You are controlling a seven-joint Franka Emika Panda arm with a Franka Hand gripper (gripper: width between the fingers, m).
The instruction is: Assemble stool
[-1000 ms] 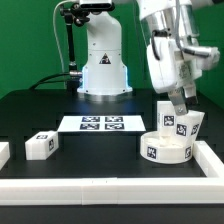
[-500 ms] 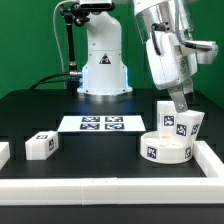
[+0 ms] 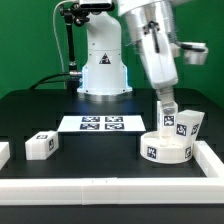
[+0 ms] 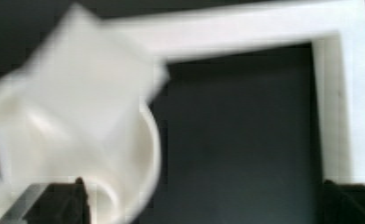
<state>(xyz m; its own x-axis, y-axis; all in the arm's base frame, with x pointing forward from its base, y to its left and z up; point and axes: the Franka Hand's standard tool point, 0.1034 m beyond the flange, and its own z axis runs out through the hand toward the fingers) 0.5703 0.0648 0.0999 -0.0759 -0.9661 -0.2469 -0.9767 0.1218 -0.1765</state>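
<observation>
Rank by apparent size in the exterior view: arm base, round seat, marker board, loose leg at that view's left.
1. arm base, clearly largest.
2. round seat and marker board: too close to rank. The board is wider but lies flat and farther back.
3. loose leg, smallest.

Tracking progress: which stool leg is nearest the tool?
The leg on the seat toward the exterior view's left, directly below the tool; its neighbour and the loose leg sit farther.
</observation>
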